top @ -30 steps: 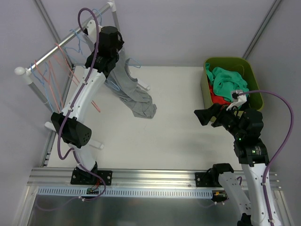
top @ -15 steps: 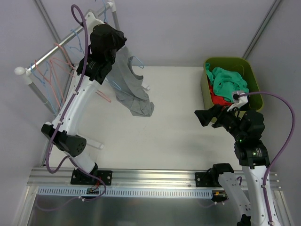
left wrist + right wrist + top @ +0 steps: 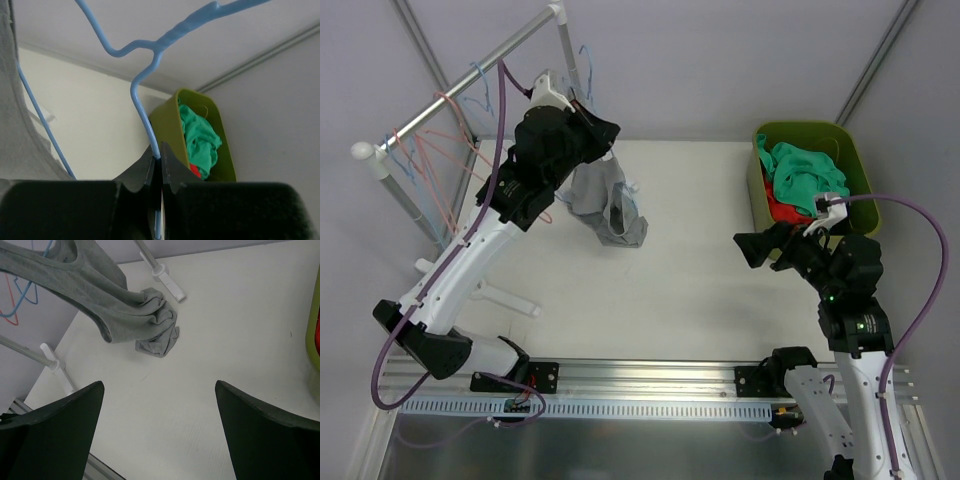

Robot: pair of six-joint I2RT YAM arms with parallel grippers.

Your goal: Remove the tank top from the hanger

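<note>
A grey tank top (image 3: 605, 200) hangs on a blue wire hanger (image 3: 150, 75), with its bunched lower end resting on the white table. My left gripper (image 3: 595, 135) is shut on the hanger's wire just below the hook, to the right of the rack. In the left wrist view the jaws (image 3: 161, 156) pinch the wire and the top's grey fabric (image 3: 20, 130) fills the left edge. The right wrist view shows the top (image 3: 100, 300) stretched from the upper left. My right gripper (image 3: 760, 245) is open and empty over the table, well apart from the top; its own view (image 3: 160, 430) shows the wide gap.
A clothes rail (image 3: 470, 65) at the back left holds several blue and pink hangers (image 3: 430, 160). Its white feet (image 3: 505, 300) lie on the table. A green bin (image 3: 850, 150) at the back right holds green and red clothes (image 3: 805, 170).
My left arm has swung right and away from the rail, carrying the hanger and tank top with it. The top now hangs more bunched. My right arm has not moved.
</note>
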